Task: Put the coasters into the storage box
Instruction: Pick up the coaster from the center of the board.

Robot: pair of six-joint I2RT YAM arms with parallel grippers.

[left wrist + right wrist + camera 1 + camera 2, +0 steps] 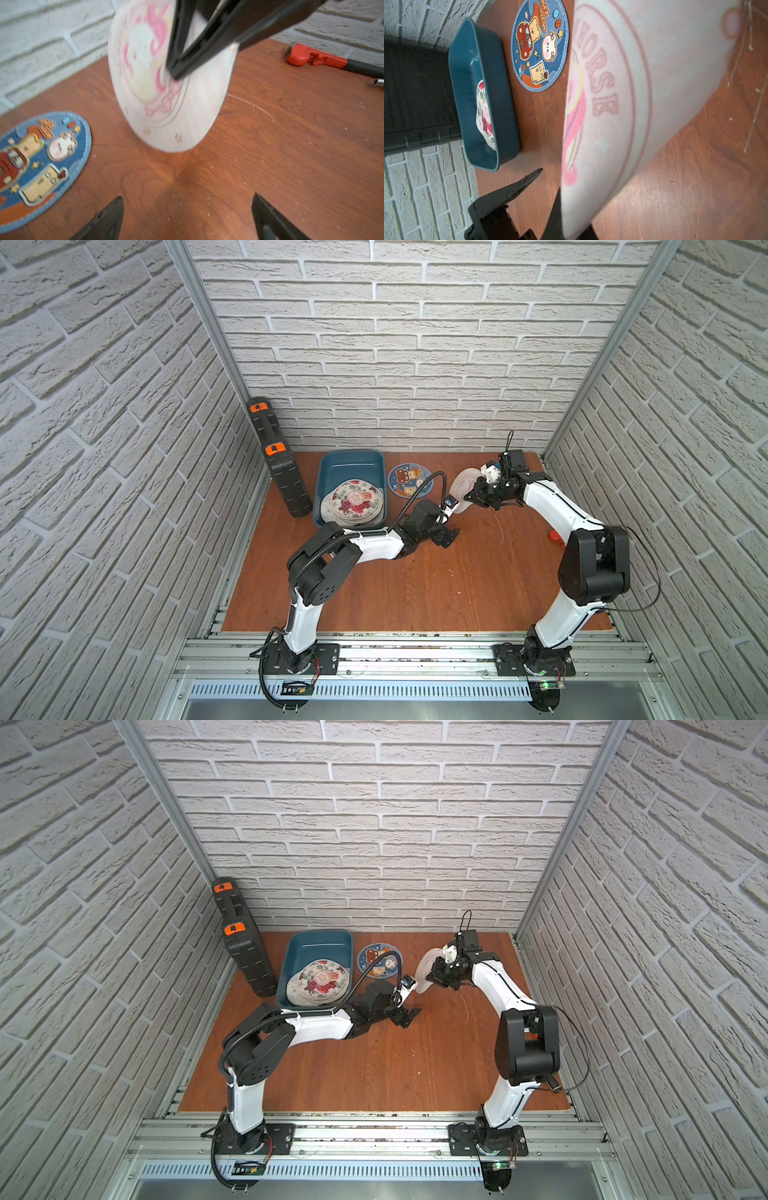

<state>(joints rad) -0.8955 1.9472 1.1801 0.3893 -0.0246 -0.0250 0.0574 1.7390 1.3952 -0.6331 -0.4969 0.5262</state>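
Pink coaster (197, 116) clamped in right hand (176, 71); left hand (187, 196) spread wide, holding nothing.

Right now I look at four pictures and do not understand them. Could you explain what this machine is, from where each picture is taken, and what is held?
These are two robot arms at a wooden table. Two pictures look down from above, nearly alike; the other two come from a camera on each wrist. The right tool is shut on a pink horse coaster, held off the table. The left tool is open and empty. A blue cartoon coaster lies beside the teal storage box, which holds a floral coaster atop others. A black case stands beside the box; what looks like a red wrench lies near the right arm.
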